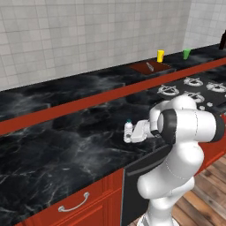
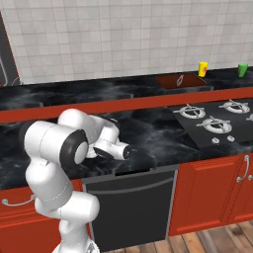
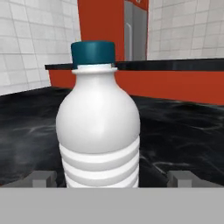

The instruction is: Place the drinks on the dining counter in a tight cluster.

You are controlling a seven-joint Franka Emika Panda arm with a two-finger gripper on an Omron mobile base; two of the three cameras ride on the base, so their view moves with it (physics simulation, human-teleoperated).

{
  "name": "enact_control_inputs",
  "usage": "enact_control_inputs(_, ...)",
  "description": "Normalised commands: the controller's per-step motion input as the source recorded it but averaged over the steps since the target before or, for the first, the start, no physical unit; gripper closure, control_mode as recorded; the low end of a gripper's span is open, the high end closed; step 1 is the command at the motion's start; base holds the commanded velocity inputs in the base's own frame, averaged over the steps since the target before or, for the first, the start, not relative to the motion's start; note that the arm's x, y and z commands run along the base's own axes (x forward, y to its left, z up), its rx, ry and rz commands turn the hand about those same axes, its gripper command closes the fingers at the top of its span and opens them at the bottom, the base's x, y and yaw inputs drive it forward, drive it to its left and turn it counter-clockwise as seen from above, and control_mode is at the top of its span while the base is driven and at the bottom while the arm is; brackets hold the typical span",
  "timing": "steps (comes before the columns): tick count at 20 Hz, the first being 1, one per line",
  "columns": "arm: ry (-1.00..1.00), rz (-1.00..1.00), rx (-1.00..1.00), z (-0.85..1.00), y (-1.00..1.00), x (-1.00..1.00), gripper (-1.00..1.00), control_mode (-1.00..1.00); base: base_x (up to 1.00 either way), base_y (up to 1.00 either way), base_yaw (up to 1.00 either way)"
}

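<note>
Step in hand: reaching for the small pale ribbed water bottle with a teal cap (image 3: 99,127), judged as the first pick, the bottle not yet gripped.
Jaws: the two-finger gripper (image 3: 113,178) stood wide open, one grey tip on each side of the bottle's base, apparently clear of it on both sides.
Bottle: upright on the lower black-marble worktop with white veining (image 1: 53,154), just ahead of the hand.
Next move: probably close on the ribbed waist, lift straight up, then carry it to the raised black-marble dining counter on its red base (image 1: 66,90) beyond.
Risk: a smooth round body could slip or tip if pinched off-centre.
Surface: glossy, flat, red drawers below.
Room: pale tiled wall (image 1: 88,31); gas hob (image 2: 217,121) to the right; a yellow cup (image 2: 202,68) and green cup (image 2: 242,69) well apart on the far counter.
</note>
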Motion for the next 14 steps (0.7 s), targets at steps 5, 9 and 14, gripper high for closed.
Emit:
enact_control_inputs(5,0.00,0.00,0.00,0.00,0.00,0.00,-1.00,-1.00,0.00,0.00,0.00)
enact_control_inputs(9,0.00,0.00,0.00,0.00,0.00,0.00,1.00,-1.00,0.00,0.00,0.00)
enact_control_inputs(14,0.00,-0.01,0.00,0.02,-0.06,0.00,1.00,-1.00,0.00,0.00,0.00)
